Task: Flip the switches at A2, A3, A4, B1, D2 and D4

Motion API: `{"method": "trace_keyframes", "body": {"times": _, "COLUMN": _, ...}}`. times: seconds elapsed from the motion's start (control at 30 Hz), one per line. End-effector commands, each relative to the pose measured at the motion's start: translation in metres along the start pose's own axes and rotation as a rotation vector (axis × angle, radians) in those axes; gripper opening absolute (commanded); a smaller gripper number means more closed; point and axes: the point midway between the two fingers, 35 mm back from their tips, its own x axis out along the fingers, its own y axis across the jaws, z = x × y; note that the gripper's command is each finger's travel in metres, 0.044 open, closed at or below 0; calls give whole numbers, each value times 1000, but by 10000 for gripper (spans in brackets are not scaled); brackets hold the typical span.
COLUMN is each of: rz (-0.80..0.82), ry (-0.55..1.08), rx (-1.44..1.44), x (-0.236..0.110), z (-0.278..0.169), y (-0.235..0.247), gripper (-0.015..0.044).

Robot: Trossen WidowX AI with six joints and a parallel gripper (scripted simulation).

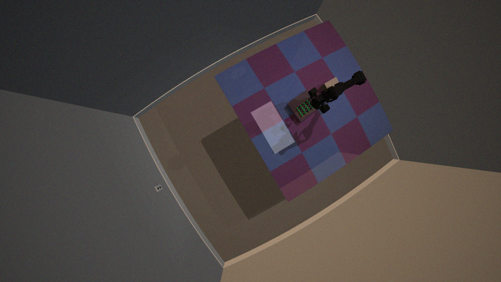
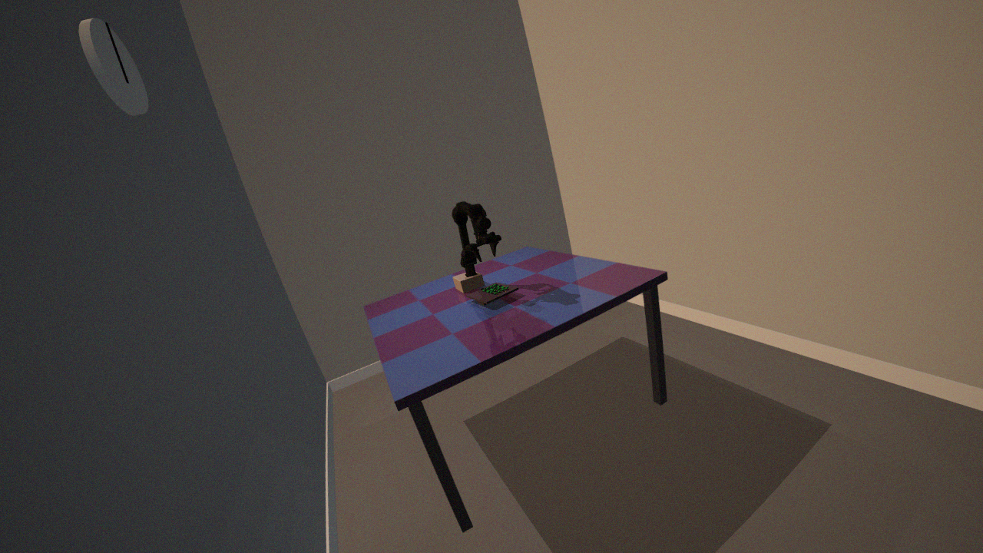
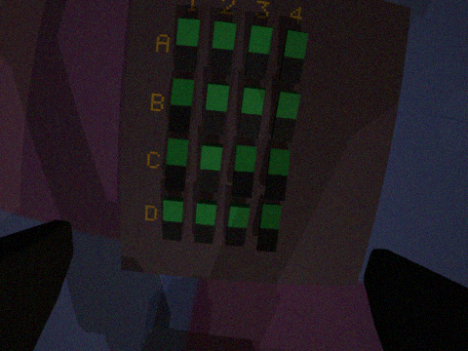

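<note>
Brown flat switch panel (image 3: 338,136), with a four-by-four grid of green-and-black rocker switches (image 3: 224,35), is lying on the blue-and-magenta chequered table (image 2: 439,343), just in front of the black arm's tan base block (image 2: 467,282). Black parallel-jaw gripper (image 3: 221,331) is hovering above the panel's near edge, fingers spread wide, gripping nothing.
</note>
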Motion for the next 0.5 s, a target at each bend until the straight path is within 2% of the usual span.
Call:
{"method": "trace_keyframes", "body": {"times": 0.0, "rz": 0, "ry": 0, "rx": 0, "x": 2, "z": 2, "y": 0, "gripper": 374}}
{"method": "trace_keyframes", "body": {"times": 0.23, "rz": 7, "ry": 10, "rx": 0, "x": 92, "z": 63, "y": 5, "gripper": 190}}
{"method": "trace_keyframes", "body": {"times": 0.47, "rz": 7, "ry": 11, "rx": 0, "x": 95, "z": 64, "y": 5, "gripper": 6}}
